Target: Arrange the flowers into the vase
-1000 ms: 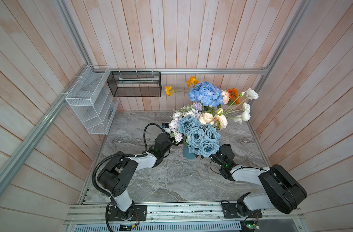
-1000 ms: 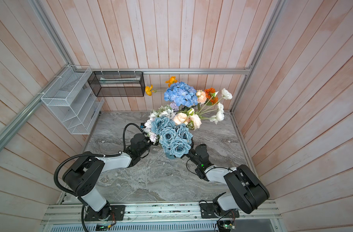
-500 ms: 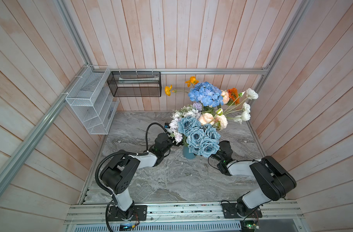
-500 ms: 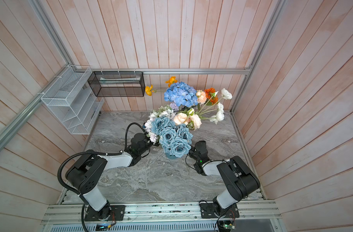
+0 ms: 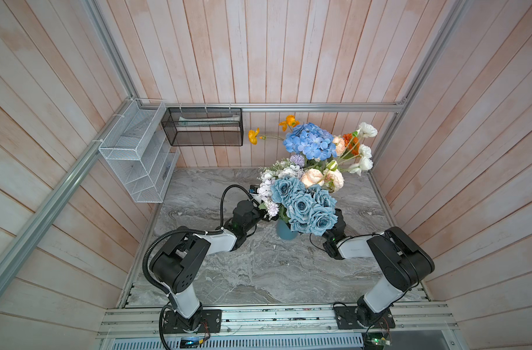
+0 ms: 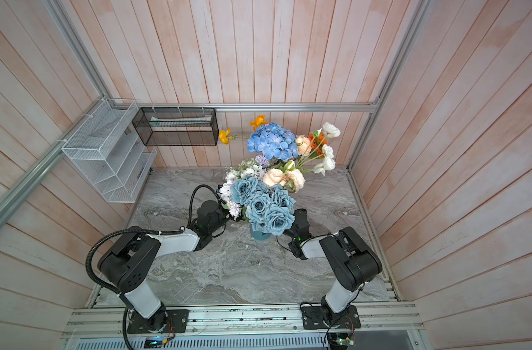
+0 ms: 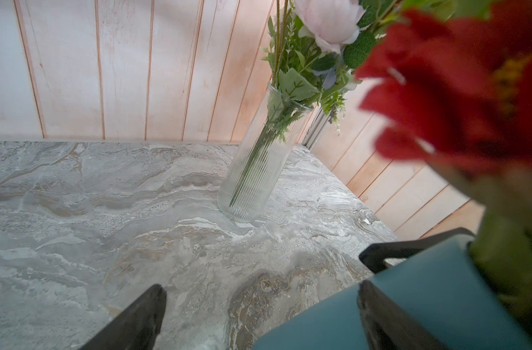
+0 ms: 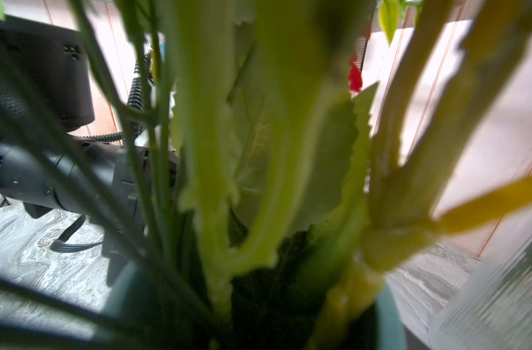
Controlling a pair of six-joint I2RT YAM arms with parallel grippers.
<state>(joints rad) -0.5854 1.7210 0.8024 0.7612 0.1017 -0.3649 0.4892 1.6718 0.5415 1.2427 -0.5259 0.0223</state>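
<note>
While flowers (image 5: 302, 206) stand in the blue vase (image 5: 284, 234) on the desk (image 5: 258, 272) | my left jaws wide, at its left | my right jaws hidden among stems: cannot tell

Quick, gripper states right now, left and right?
Left gripper: open, jaws wide beside the opaque teal vase.
Right gripper: cannot tell; jaws hidden among blurred green flower stems.

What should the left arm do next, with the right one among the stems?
Probably draw the open left gripper back, away from the teal vase: the vase sits by only one finger, while the right arm reaches among the stems at its mouth.
</note>
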